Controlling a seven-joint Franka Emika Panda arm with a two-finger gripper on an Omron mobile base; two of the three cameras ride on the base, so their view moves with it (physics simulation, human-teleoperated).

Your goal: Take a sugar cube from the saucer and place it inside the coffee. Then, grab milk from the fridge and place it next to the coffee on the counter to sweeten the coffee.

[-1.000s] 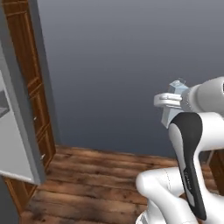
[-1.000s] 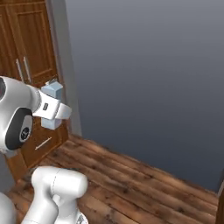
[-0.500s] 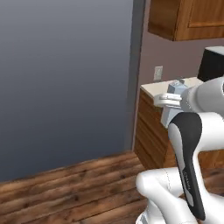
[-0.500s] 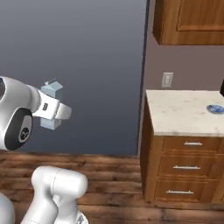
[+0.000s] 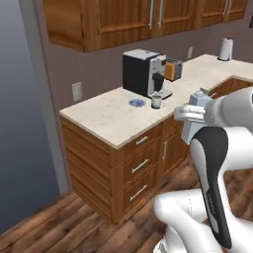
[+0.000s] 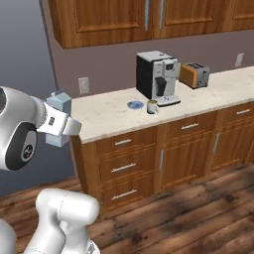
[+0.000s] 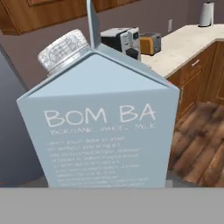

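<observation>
One milk carton (image 7: pixel 105 131), pale blue-grey card with a gabled top and a ribbed round cap, sits pinched in the hand (image 6: pixel 60 124), well apart from the coffee machine (image 6: pixel 157 78). On the speckled beige stone worktop (image 6: pixel 109 116), just before that boxy black-and-silver machine, stand one whitish mug (image 6: pixel 152 106) and one round blue saucer (image 6: pixel 135 104). One orange toaster (image 6: pixel 194 75) stands beside the machine.

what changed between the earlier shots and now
The base has turned, so the whole view swung from the grey wall and floor round to the counter with the coffee machine, mug and saucer. Those things did not move themselves. The tool stays closed on the milk carton, arm in the same pose.
</observation>
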